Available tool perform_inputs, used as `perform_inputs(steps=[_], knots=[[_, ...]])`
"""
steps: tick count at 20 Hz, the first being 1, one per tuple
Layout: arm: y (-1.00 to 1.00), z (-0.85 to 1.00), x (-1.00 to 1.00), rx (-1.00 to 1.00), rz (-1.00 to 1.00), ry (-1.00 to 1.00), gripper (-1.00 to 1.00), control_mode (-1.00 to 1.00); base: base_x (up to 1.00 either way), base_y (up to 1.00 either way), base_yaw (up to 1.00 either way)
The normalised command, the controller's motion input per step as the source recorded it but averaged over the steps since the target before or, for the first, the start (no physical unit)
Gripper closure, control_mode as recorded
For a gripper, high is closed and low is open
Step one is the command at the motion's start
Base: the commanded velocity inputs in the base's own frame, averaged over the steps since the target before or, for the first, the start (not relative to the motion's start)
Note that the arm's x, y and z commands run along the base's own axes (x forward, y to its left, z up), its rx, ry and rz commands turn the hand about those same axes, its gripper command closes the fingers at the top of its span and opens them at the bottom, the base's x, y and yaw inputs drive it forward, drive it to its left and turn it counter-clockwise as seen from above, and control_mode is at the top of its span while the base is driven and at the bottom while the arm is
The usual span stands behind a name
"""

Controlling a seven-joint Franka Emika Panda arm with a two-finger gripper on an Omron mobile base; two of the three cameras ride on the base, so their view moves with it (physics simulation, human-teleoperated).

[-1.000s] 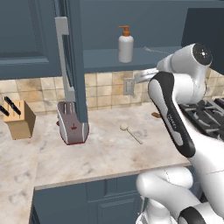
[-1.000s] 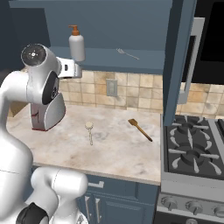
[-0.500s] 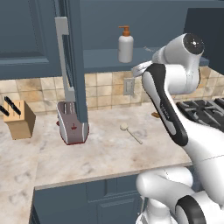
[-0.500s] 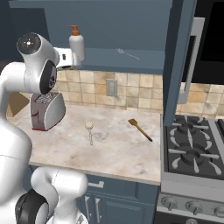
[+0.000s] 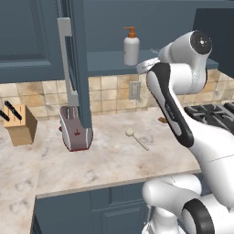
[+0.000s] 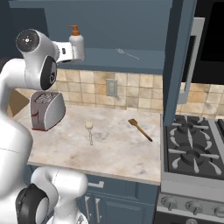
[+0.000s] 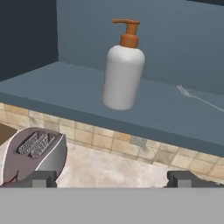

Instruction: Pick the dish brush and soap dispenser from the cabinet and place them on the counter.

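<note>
A: Where is the soap dispenser [image 7: 123,70]?

B: It stands upright on the open shelf of the blue wall cabinet [image 5: 114,61], above the tiled wall. It is a small white bottle with rounded shoulders and an orange pump on top. A thin grey fork [image 7: 199,99] lies on the same shelf, well off to one side.

A: And the dish brush [image 6: 89,131]?

B: It already lies flat on the beige marbled counter [image 6: 113,155], with its round pale head toward the wall. A toaster [image 6: 47,110] stands near it on one side and an orange-brown spatula [image 6: 140,129] lies on the other.

A: What is the robot's hand [image 7: 113,178] doing?

B: It is raised to shelf height, facing the bottle and apart from it. Its two dark fingertips are spread wide, with nothing between them.

A: How would the bottle handle?

B: By its look it is light, rigid plastic, smooth and probably a bit slippery. It is tall for its base, so a sideways nudge could topple it. The pump neck looks narrow and less steady to hold.

A: So where should it be gripped?

B: Around the straight white body, at about mid-height and below the shoulders. The fingers should pass to either side before closing. Then lift it clear of the shelf edge.
</note>
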Motion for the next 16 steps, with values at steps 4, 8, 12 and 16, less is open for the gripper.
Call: perform_inputs(steps=[4,8,12,16], knots=[[0.01,0.00,0.28,0.00,-0.08,-0.10,-1.00,-1.00,0.00,0.00,0.00],[0.00,0.11,0.06,0.00,-0.04,0.01,-1.00,-1.00,0.00,0.00,0.00],[0.00,0.14,0.07,0.01,-0.01,0.03,-1.00,-1.00,0.00,0.00,0.00],[0.00,0.08,0.17,0.04,0.00,0.00,-1.00,-1.00,0.00,0.00,0.00]])
